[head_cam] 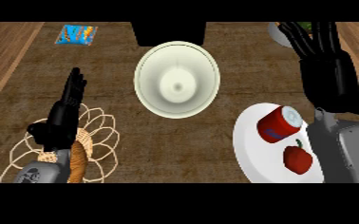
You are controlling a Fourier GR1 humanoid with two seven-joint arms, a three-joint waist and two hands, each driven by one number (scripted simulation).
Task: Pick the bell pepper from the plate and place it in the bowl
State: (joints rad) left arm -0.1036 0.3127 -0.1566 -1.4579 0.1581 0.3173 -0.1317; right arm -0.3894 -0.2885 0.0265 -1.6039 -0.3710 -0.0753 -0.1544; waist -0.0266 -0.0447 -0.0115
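Right hand, black, at the view's right edge, fingers straight and spread, pointing toward the far side of the counter, holding nothing; grey forearm below it overlapping the right rim of the white plate. On that plate, near the forearm: red bell pepper with a small green stem, lying at the near part, untouched; just beyond it, a red can with a pale lid, tipped on its side, close to the pepper but apart from it. Left of the plate, at centre: cream bowl, upright, nothing inside. Beyond the bowl, at the far edge: a dark boxlike object. Far left corner: small blue and orange packet. Left hand, black, at the lower left, fingers straight and together, holding nothing, over a woven wire basket. Brown woodgrain counter under all.
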